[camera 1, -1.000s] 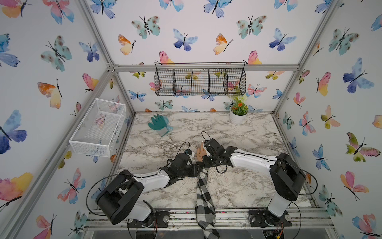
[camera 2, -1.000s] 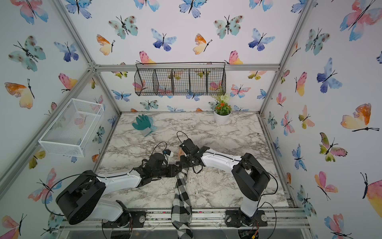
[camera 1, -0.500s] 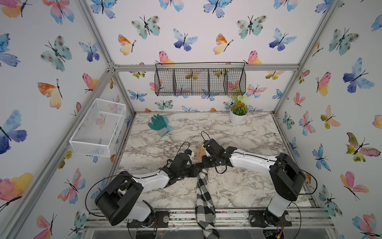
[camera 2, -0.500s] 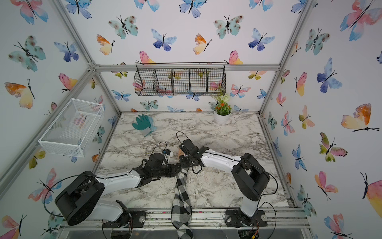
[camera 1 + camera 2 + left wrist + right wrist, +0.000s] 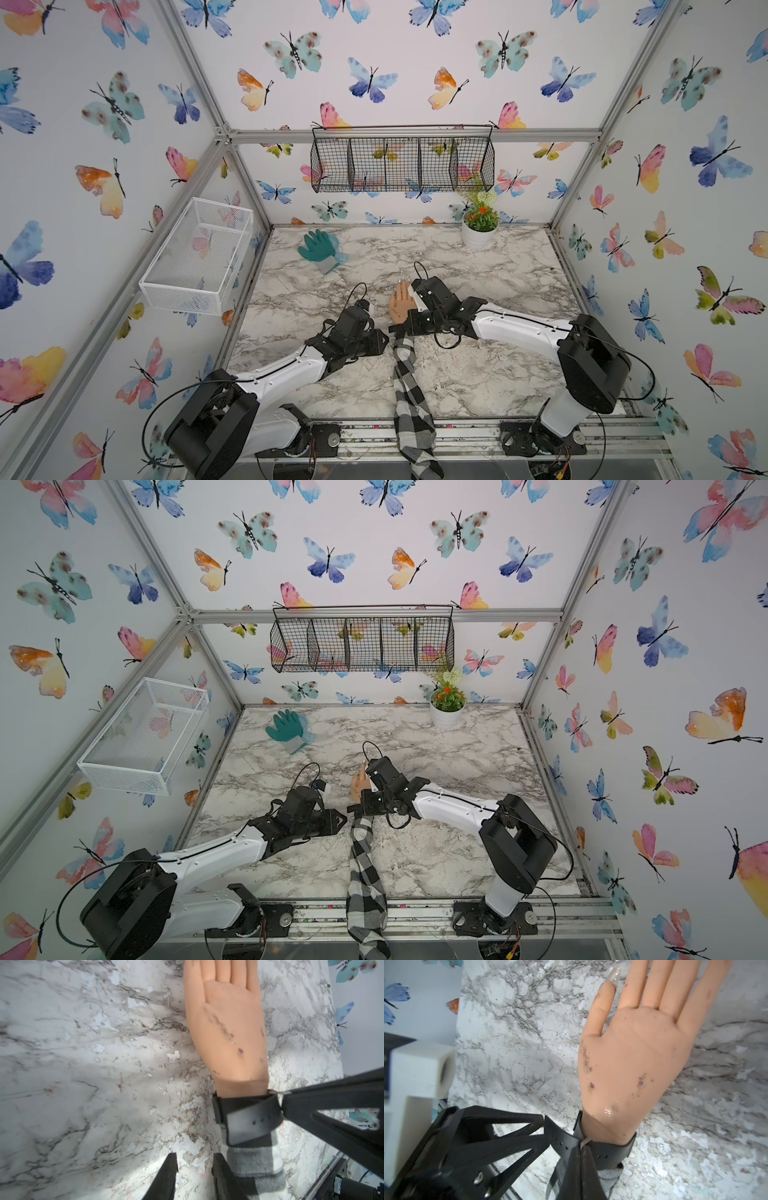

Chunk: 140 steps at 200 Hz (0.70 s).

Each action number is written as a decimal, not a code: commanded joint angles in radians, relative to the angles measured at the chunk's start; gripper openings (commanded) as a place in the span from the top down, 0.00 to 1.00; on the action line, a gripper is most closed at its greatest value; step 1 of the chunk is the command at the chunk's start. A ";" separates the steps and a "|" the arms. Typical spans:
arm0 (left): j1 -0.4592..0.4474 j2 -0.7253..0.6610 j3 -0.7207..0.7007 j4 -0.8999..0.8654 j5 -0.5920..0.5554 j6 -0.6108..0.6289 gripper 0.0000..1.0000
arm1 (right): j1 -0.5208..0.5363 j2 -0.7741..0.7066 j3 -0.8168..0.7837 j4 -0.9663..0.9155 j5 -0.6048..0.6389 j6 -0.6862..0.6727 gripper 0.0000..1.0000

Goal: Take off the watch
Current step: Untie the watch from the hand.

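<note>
A mannequin hand [image 5: 400, 301] lies flat on the marble table [image 5: 498, 270], its arm in a black-and-white plaid sleeve [image 5: 405, 374]. The black watch [image 5: 249, 1113] is strapped round the wrist, and the strap's free end sticks out loose [image 5: 558, 1136]. My right gripper [image 5: 581, 1146] is shut on the watch, pinching the small metal buckle pin at the strap; in a top view it [image 5: 395, 328] sits over the wrist. My left gripper [image 5: 194, 1156] stands slightly open beside the sleeve, only marble showing between its fingers. Its tips [image 5: 546, 1130] are right at the loose strap end.
At the back left of the table lies a green glove [image 5: 320, 249]. A potted plant [image 5: 480, 226] stands at the back right. A white wire basket [image 5: 199, 253] hangs on the left wall and a black wire basket [image 5: 401, 160] on the back wall.
</note>
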<state>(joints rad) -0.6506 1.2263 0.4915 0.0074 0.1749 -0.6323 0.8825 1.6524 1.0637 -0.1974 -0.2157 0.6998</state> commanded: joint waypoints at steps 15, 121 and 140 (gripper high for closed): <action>0.009 0.001 0.028 -0.036 -0.012 0.013 0.64 | -0.012 -0.016 0.005 0.101 -0.045 0.022 0.98; 0.046 0.077 0.078 0.044 0.040 -0.002 0.64 | -0.014 0.013 -0.067 0.131 -0.044 0.014 0.98; 0.045 0.116 0.092 0.074 0.074 -0.007 0.64 | -0.014 0.018 -0.075 0.139 -0.047 0.018 0.98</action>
<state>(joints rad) -0.6079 1.2972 0.5598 0.0315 0.1921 -0.6342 0.8627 1.6615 0.9962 -0.1131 -0.2356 0.7143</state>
